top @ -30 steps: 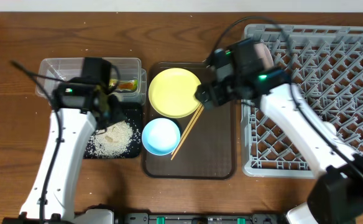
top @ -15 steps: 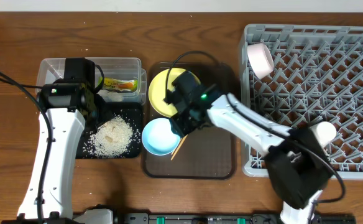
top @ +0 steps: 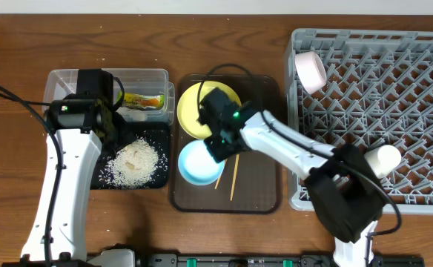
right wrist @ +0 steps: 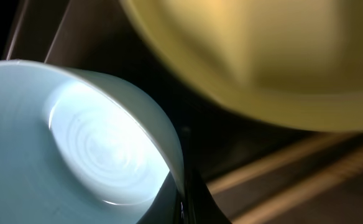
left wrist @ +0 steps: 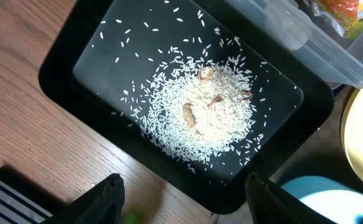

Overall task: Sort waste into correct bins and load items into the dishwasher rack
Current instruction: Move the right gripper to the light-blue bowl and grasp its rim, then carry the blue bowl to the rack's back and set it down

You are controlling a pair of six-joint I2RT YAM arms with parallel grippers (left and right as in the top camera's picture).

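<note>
Right gripper (top: 218, 150) was closed on the rim of the blue bowl (top: 199, 166), which sat on the brown tray (top: 261, 185) beside the plate (top: 190, 107). Left gripper (left wrist: 184, 196) hung with fingers apart, empty, above rice (left wrist: 197, 115) in the black tray (left wrist: 60, 71).

The right hand (top: 216, 151) seemingly grips the light blue bowl (top: 198, 166) rim.

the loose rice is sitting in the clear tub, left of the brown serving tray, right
No. The rice sits in the black tray, not the clear tub, as the left wrist view shows. It is left of the brown serving tray.
</note>
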